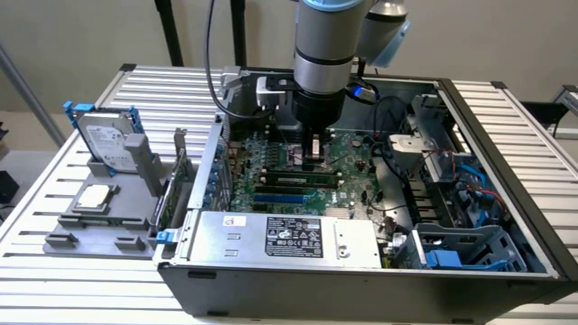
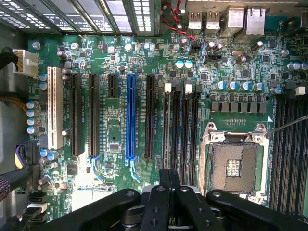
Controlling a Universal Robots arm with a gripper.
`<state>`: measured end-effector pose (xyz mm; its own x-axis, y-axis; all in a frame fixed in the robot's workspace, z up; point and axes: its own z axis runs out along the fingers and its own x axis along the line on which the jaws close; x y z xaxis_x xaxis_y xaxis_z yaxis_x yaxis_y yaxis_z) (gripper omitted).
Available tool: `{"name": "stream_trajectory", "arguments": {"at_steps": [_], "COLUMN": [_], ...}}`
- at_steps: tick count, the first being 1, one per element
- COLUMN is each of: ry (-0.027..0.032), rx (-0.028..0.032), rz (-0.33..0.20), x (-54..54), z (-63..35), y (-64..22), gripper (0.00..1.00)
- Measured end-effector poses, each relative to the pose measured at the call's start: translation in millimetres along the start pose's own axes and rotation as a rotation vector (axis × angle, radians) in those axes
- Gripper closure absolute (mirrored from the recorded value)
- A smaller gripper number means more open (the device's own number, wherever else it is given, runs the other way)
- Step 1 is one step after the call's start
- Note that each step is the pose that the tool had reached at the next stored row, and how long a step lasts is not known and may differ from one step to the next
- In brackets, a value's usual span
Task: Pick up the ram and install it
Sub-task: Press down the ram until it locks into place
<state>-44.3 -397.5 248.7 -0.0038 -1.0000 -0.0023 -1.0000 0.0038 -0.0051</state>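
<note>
A robot arm's gripper (image 1: 315, 150) is lowered into an open computer case (image 1: 505, 223) set on a slatted worktop (image 1: 162, 88). The fingers (image 2: 169, 180) are seen fully closed just above the motherboard (image 2: 115, 139), near the black memory slots (image 2: 180, 125) beside the empty processor socket (image 2: 235, 161). The ram is not gripped between them. A green stick (image 1: 294, 181) is seen lying along slots below the gripper. A hard drive (image 1: 101, 142) and a silver chip (image 1: 93, 196) are kept on a grey holder (image 1: 99, 227) at the exterior view's left.
</note>
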Motion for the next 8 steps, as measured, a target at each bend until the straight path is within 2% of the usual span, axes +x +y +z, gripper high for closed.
{"name": "stream_trajectory", "arguments": {"at_steps": [8], "ry": [0.0001], "rx": [-0.0002], "rz": [0.0], "x": [-0.3], "z": [2.2], "y": [0.1], "gripper": [0.89]}}
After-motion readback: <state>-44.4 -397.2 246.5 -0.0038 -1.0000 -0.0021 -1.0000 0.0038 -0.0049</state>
